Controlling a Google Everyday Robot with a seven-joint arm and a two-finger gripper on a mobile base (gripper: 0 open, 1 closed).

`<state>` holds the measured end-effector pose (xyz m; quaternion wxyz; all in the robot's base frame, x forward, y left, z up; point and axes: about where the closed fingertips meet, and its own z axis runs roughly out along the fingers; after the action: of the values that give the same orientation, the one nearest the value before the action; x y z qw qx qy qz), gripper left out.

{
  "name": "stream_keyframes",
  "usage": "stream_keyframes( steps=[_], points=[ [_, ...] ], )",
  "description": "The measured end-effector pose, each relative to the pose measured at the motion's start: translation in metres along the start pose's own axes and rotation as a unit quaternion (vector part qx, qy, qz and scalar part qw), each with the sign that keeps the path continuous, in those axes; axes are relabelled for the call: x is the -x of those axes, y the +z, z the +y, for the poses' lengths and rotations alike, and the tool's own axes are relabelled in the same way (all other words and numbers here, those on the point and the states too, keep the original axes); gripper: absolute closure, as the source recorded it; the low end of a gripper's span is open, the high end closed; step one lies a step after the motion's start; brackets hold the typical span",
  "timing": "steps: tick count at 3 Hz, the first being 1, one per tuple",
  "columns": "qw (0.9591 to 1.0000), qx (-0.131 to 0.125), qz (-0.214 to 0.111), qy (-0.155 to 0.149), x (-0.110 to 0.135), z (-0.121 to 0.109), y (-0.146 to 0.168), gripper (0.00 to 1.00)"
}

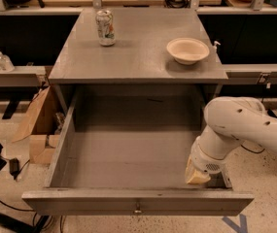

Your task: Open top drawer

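The top drawer [128, 152] is pulled far out of the grey cabinet, and its deep grey box holds nothing. Its wide front panel [79, 204] faces me at the bottom with a small brass knob [138, 208] at centre. My white arm comes in from the right. My gripper [197, 175] hangs inside the drawer at its front right corner, just behind the front panel. Its white body and tan tip show.
On the cabinet top [138, 57] stand a drink can [105, 27] at the back left and a cream bowl [187, 50] at the right. A cardboard box [37, 130] sits on the floor to the left. Benches run behind the cabinet.
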<state>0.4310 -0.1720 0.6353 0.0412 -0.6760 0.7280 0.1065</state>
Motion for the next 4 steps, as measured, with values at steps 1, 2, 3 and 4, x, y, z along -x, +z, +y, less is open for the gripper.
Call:
stream_keyframes(
  steps=[1, 2, 3, 4],
  points=[
    [1.0000, 0.001, 0.000, 0.000, -0.0001, 0.0007, 0.0005, 0.63],
    [1.0000, 0.001, 0.001, 0.000, -0.0002, 0.0013, 0.0011, 0.39],
    [1.0000, 0.002, 0.001, -0.001, -0.0003, 0.0019, 0.0016, 0.16],
    [1.0000, 0.003, 0.001, -0.001, -0.0004, 0.0025, 0.0021, 0.00]
  ],
)
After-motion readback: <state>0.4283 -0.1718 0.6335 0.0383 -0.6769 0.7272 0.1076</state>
